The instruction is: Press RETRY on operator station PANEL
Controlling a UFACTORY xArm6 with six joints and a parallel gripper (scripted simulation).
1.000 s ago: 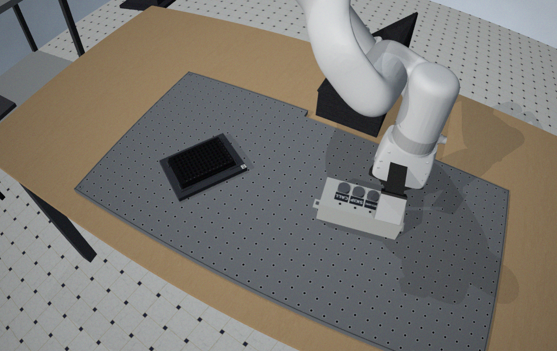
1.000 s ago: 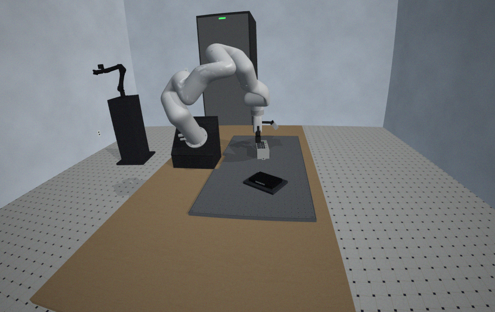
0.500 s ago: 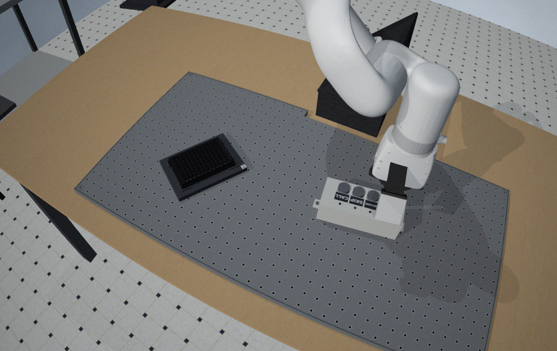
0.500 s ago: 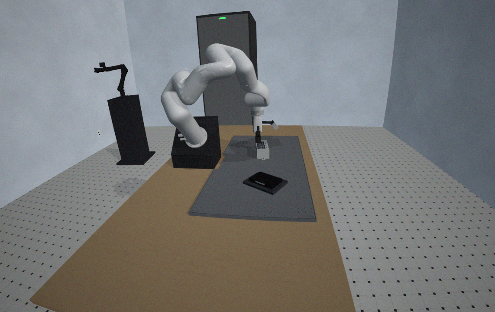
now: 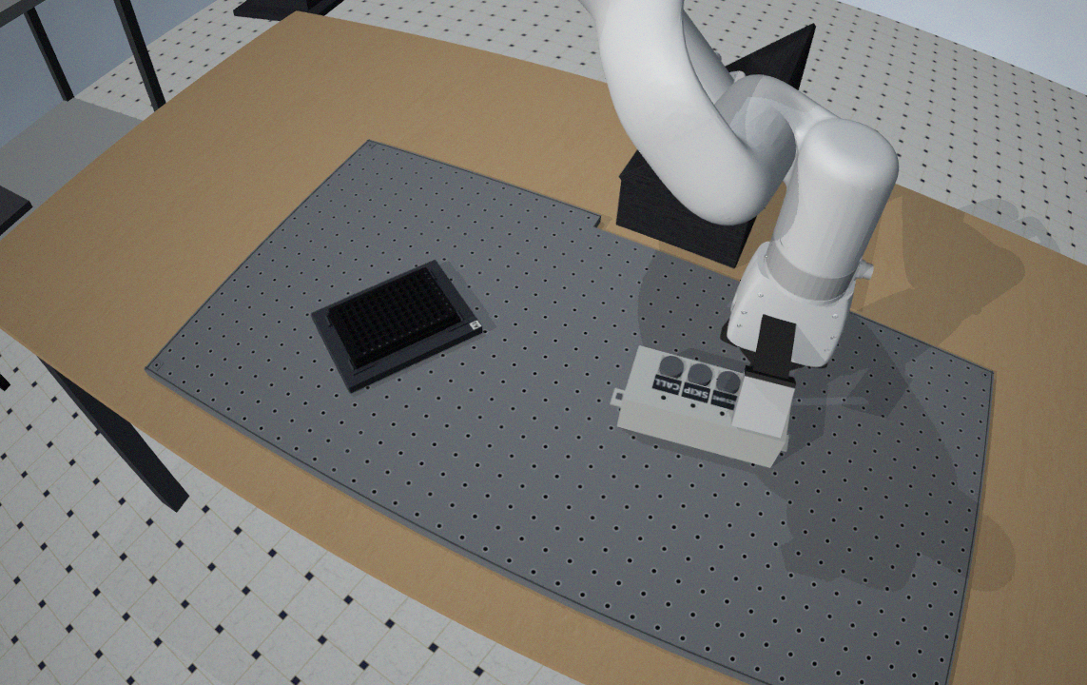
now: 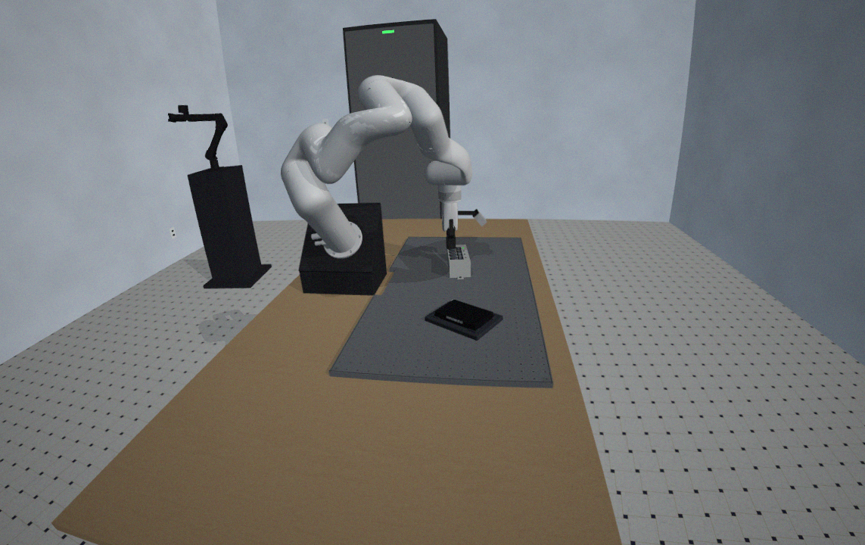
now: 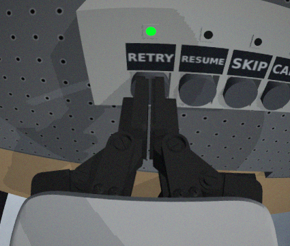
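The white PANEL [image 7: 195, 46] stands on the grey breadboard; it also shows in the top view [image 5: 705, 401]. Its four buttons read RETRY [image 7: 150, 57], RESUME [image 7: 203, 59], SKIP [image 7: 250, 65] and CALL [image 7: 288, 70] from left to right in the wrist view. The lamp beyond RETRY [image 7: 150, 31] is lit green. The three other lamps are dark. My gripper [image 7: 149, 94] is shut and empty, with its fingertips over the RETRY button, which they hide. The black plate E01 [image 5: 394, 318] lies on its nest N1 to the left.
The arm's black base block [image 5: 683, 212] stands behind the panel. A dark cabinet [image 6: 398, 115] and a black pedestal [image 6: 224, 227] stand on the floor beyond the table.
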